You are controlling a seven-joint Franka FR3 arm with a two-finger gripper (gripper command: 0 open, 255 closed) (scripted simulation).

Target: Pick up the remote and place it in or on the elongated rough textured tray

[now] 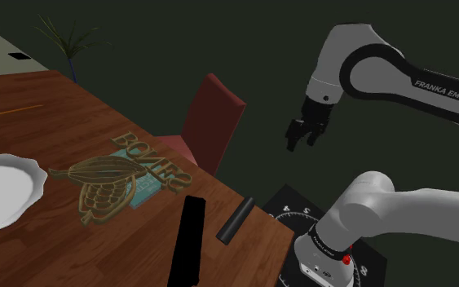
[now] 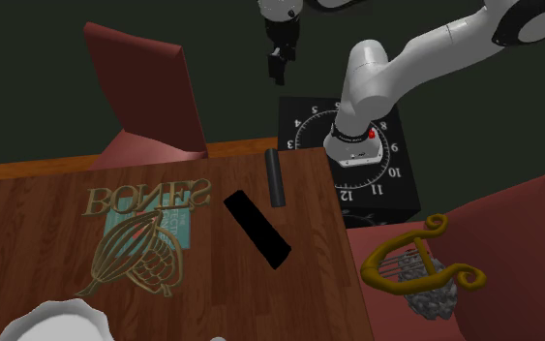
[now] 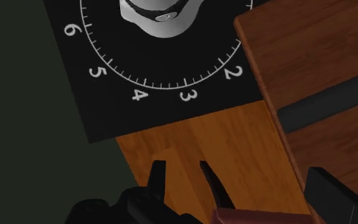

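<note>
gripper (image 1: 298,140) is hanging clear of the table (image 1: 48,122), up by the stand (image 1: 289,214), fingers (image 3: 158,179) apart and holding nothing (readied for a grasp, i judge). remote (image 1: 236,220), a slim dark bar, is lying near the table's edge, just beside the black tray (image 1: 188,243), not touching it.

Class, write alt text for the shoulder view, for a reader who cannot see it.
A white robot arm holds its open black claw in the air beside a wooden table. A flat black tray and a dark remote lie near the table's corner.
</note>
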